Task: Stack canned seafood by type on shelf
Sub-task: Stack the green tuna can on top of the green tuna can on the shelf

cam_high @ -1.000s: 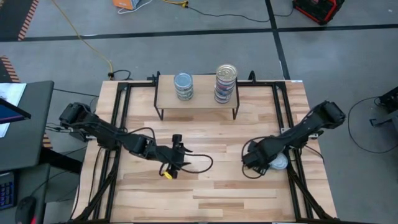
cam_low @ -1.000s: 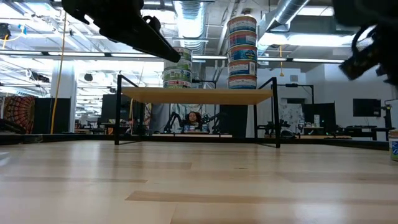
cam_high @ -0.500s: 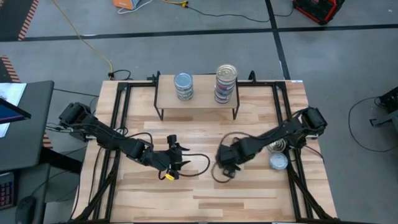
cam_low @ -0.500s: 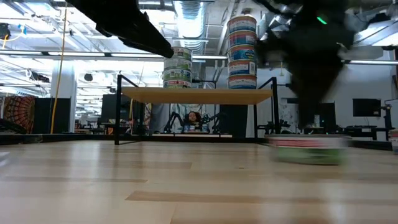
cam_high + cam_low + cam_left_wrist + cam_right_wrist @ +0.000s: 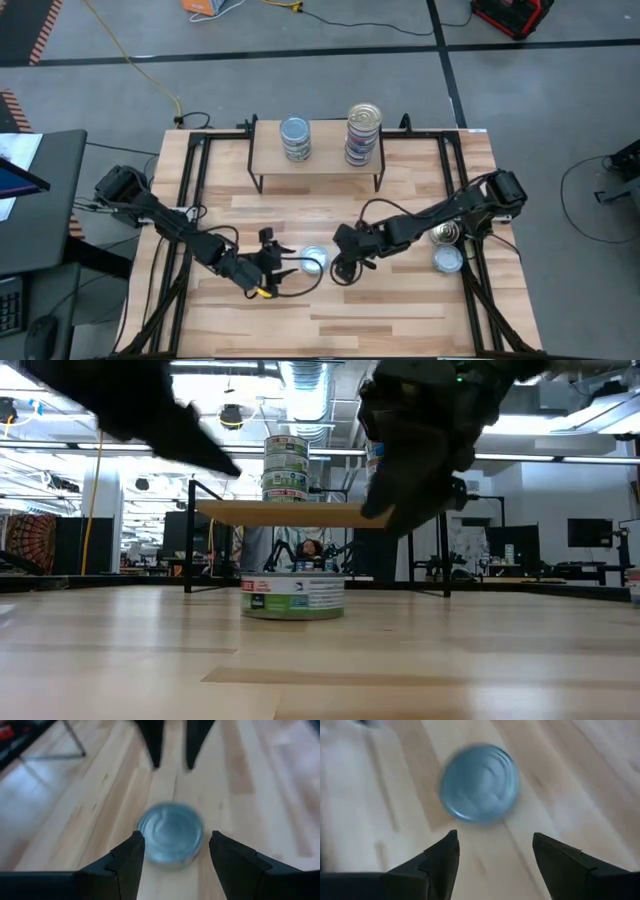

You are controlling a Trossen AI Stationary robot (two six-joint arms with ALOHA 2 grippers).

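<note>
A flat round bluish-topped tin [image 5: 313, 260] lies on the table just beyond the spread, empty jaws of the left gripper [image 5: 283, 264]; the right gripper [image 5: 336, 259], jaws likewise released, hovers just beside it.

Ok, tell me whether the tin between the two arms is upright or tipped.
Upright. The tin sits flat on the table, round top facing up, label band level in the low view.

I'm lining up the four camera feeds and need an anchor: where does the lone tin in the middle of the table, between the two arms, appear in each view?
High view: the tin lies mid-table, between both arms, in front of the shelf.
Low view: the tin stands centre, before the shelf.
Left wrist view: the tin is just ahead of the open fingers.
Right wrist view: the tin is beyond the open fingers.
Shared landmark: the shelf, in the high and low views.
</note>
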